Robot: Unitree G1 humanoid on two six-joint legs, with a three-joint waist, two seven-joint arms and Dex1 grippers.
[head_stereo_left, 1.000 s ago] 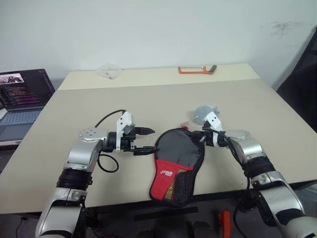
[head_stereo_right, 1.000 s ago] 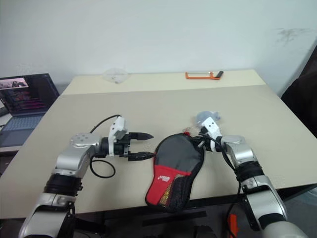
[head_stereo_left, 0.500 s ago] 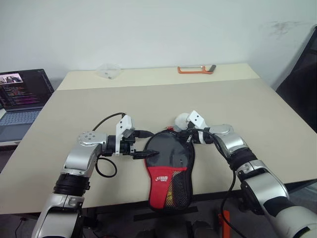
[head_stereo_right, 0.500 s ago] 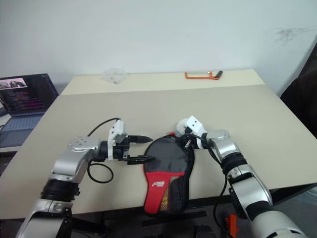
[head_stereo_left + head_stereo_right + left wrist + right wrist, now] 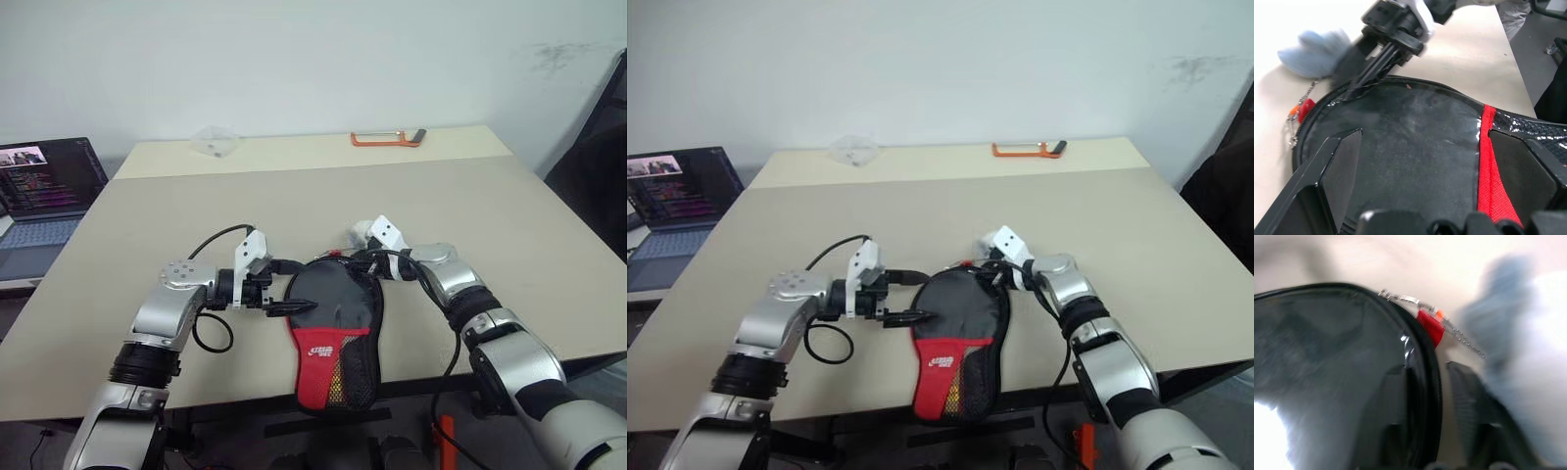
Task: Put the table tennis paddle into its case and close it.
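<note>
The case [image 5: 333, 328] lies flat on the near part of the beige counter [image 5: 294, 211], between the robot's two arms, its round black fabric top toward the far side and its red lower part hanging toward and over the near edge. A white logo sits on the red band, with dark mesh beside and below it. A red seam divides the black top from the dark mesh in the left wrist view. The zip runs around the rounded black rim, and a small red tab and a fine chain [image 5: 1459, 335] lead off its far right side to a grey-blue tag [image 5: 1315, 46] lying on the counter just beside it.

The left gripper [image 5: 291, 286] reaches in from the left, its fingers [image 5: 1337, 166] spread wide and level, straddling the left edge of the black top without closing on it. The right gripper [image 5: 1432, 382] comes in from the right at the far right rim; its fingers [image 5: 1464, 396] stand narrowly apart, one each side of the zipped edge, and whether they pinch it cannot be told.

A laptop [image 5: 44, 196] sits far left; an orange tool [image 5: 387, 138] and a clear bag [image 5: 216, 140] lie on the far edge.
</note>
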